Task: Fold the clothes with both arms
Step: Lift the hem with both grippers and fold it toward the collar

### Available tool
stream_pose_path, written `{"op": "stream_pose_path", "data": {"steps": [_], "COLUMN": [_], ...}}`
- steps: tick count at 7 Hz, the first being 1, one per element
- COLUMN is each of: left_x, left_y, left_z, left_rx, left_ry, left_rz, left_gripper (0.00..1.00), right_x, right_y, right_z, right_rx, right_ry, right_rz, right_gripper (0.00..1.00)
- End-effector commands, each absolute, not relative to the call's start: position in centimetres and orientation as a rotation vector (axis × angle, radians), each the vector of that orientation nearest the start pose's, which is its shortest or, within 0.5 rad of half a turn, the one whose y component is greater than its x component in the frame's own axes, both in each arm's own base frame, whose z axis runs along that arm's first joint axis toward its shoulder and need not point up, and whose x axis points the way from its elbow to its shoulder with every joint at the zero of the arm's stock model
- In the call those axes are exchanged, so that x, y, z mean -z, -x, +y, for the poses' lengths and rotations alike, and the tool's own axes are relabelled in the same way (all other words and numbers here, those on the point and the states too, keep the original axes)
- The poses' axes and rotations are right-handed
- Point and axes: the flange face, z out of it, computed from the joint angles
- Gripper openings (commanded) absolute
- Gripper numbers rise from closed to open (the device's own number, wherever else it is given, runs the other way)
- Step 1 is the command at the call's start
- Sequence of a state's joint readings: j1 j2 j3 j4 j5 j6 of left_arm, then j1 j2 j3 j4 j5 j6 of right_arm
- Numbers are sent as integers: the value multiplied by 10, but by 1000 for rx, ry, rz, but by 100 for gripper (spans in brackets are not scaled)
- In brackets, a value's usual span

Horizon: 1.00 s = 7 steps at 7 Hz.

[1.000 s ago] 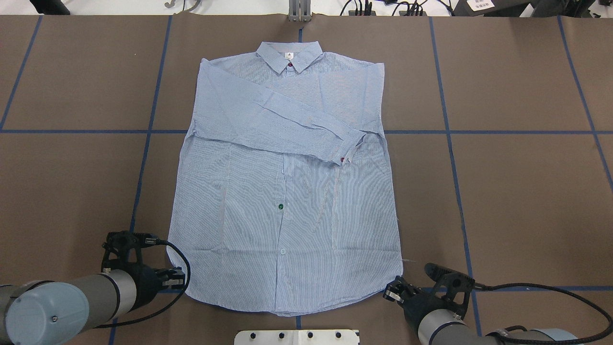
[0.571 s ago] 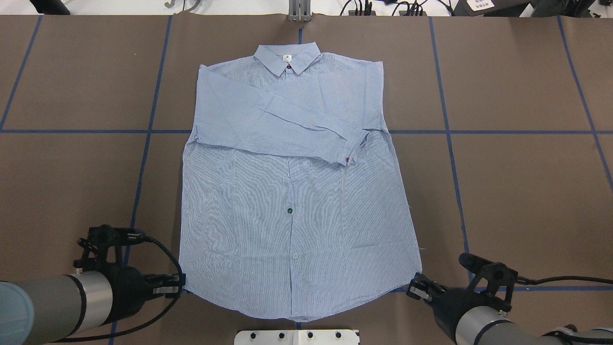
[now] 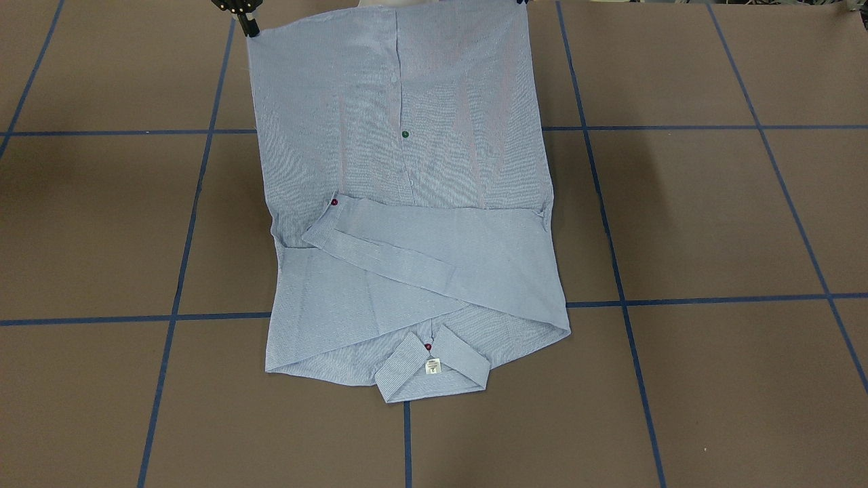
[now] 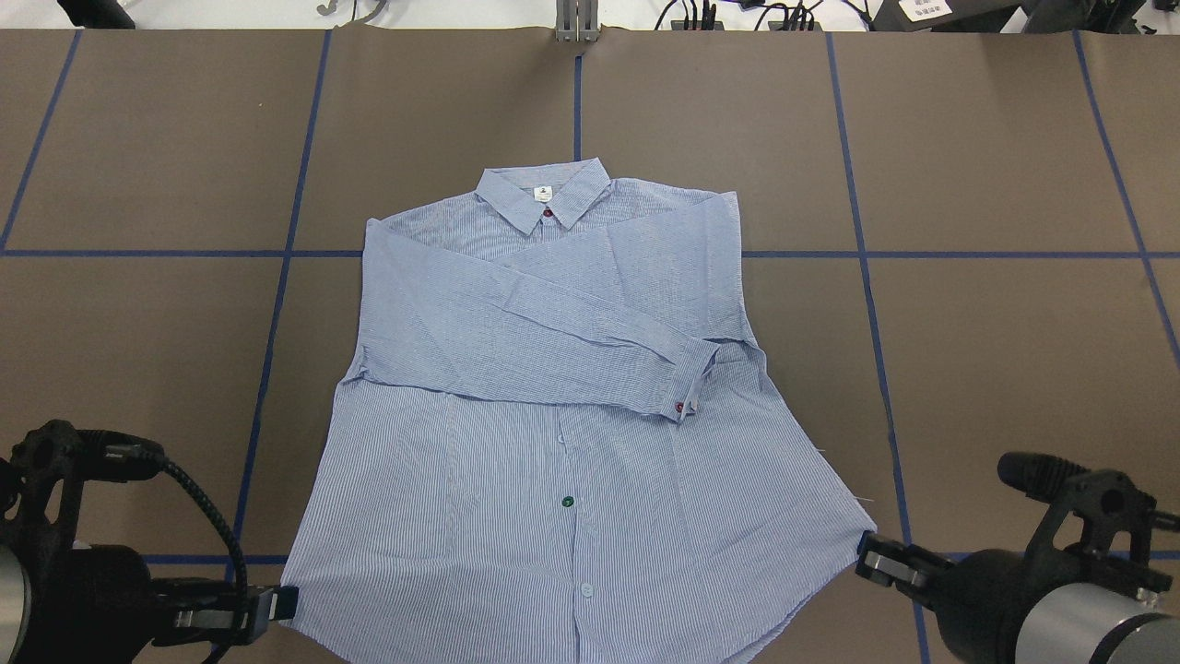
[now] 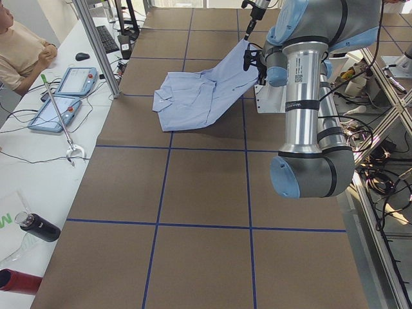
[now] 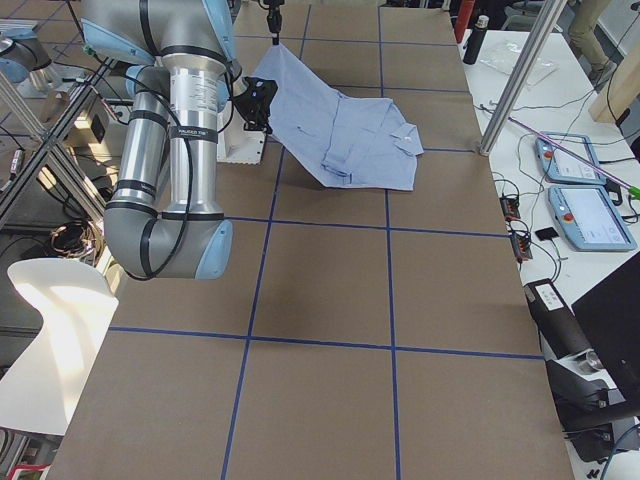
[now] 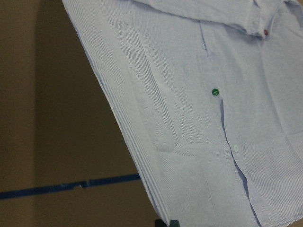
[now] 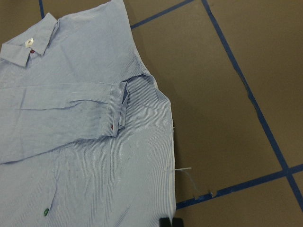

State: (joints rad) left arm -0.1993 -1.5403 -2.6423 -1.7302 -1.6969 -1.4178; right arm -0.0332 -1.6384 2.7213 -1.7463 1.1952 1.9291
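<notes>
The clothes are one light blue striped shirt, front up on the brown table, collar at the far end and a sleeve folded across the chest. My left gripper is shut on the hem's left corner. My right gripper is shut on the hem's right corner. In both side views the hem end of the shirt hangs raised off the table while the collar end lies flat. The front-facing view shows the right gripper at the stretched hem's corner. The shirt fills much of both wrist views.
Blue tape lines grid the table. A metal bracket stands at the far edge. The white pedestal sits beside the raised hem. A side bench holds tablets and bottles, with a person seated there.
Both grippers have drawn back toward the robot's base and risen, dragging the shirt with them. The collar has slid nearer and the hem has spread wider.
</notes>
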Motion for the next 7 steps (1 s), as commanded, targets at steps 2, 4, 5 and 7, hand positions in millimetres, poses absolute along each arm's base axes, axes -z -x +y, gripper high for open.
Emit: {"op": "stream_pose_path", "data": {"steps": [2,4,5,7], "left_x": [-210,-201,-202,-206], "left_y": [-373,-388,-366,-360], "left_z": [-278,-355,-381,-435], "left_rx": [98,107,96,123], "left_ry": [-209,-351,-418,-471], "left_rz": [1095,1037,1006,946], "left_gripper": [0,0,0,0], "right_x": [-197,-195,-192,-176], "right_y": [341,370,356,361], "right_z": [-255,-332,-356,-427], "right_rx": [-523,-565,-569,-576], "right_ry": [-270,-309,-320,-336], "right_rz": [-895,-822,-814,-776], "right_gripper": [0,0,0,0]}}
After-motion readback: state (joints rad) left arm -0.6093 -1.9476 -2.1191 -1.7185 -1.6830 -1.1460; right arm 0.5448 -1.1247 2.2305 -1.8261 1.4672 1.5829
